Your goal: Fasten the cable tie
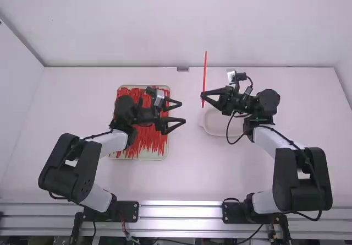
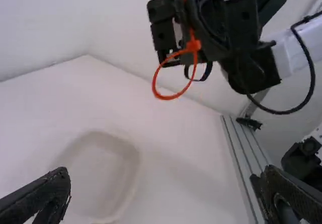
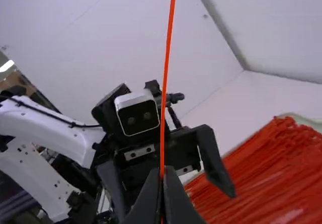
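My right gripper [image 1: 204, 96] is raised over the table's middle, shut on a red cable tie [image 1: 205, 69]. The tie's tail [image 3: 168, 58] stands straight up from the closed fingers [image 3: 151, 196]. Its lower part is bent into a closed loop [image 2: 172, 78] that hangs below the right gripper [image 2: 188, 30]. My left gripper [image 1: 177, 114] faces it from the left, a short gap away, open and holding nothing. Its two fingers [image 2: 43, 199] are spread wide. Behind it a tray [image 1: 165, 156] holds a pile of red cable ties [image 1: 144, 137].
A shallow white dish [image 1: 212, 126] sits on the table below the right gripper, also seen as a white dish [image 2: 100, 168] between the left fingers. The pile of spare ties [image 3: 266, 173] lies behind the left arm. The back wall is close behind.
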You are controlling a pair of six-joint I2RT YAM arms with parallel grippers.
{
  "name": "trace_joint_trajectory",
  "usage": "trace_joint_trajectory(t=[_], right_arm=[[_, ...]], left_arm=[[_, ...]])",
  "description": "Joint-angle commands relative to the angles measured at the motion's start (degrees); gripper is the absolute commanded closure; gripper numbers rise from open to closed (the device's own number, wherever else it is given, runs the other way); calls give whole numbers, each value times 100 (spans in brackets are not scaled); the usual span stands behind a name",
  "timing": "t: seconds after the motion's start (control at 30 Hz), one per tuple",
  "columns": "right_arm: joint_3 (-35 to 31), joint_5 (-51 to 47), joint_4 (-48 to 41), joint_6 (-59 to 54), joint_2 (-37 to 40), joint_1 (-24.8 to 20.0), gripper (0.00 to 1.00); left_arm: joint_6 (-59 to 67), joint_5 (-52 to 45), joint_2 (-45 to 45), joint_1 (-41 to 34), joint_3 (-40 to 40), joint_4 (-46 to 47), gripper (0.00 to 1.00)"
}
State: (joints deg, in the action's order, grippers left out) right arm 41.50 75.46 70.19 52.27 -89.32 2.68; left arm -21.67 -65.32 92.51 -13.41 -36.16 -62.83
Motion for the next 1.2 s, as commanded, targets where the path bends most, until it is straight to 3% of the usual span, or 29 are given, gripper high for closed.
trace_joint_trajectory(t=[0.0,0.23,0.3,0.47,0.6,0.87,1.03,1.17], right_arm=[[-31,114,-319,-553,125,-168,100],[-33,-387,-2076,-1698,125,-494,100],[-33,-789,-2959,-2269,125,-542,100],[-33,-1742,-4151,-2988,125,-415,100],[-33,-2660,-4852,-3342,125,-278,100],[-33,-4404,-5775,-3582,125,-107,100],[-48,-5364,-6225,-3585,125,-105,100],[-208,-5770,-6070,-3585,57,44,100]], left_arm=[[505,291,-26,-28,-107,328,1],[1132,1040,-26,-48,-168,1434,1],[1259,1080,-26,-42,-238,1613,1],[1473,1082,-26,-42,-531,2114,1],[2031,1327,-26,-42,-1115,3348,1],[2962,1888,-26,52,-2013,5243,1],[3012,1679,-26,415,-2085,5403,1],[3010,1523,-26,557,-2024,5453,1]])
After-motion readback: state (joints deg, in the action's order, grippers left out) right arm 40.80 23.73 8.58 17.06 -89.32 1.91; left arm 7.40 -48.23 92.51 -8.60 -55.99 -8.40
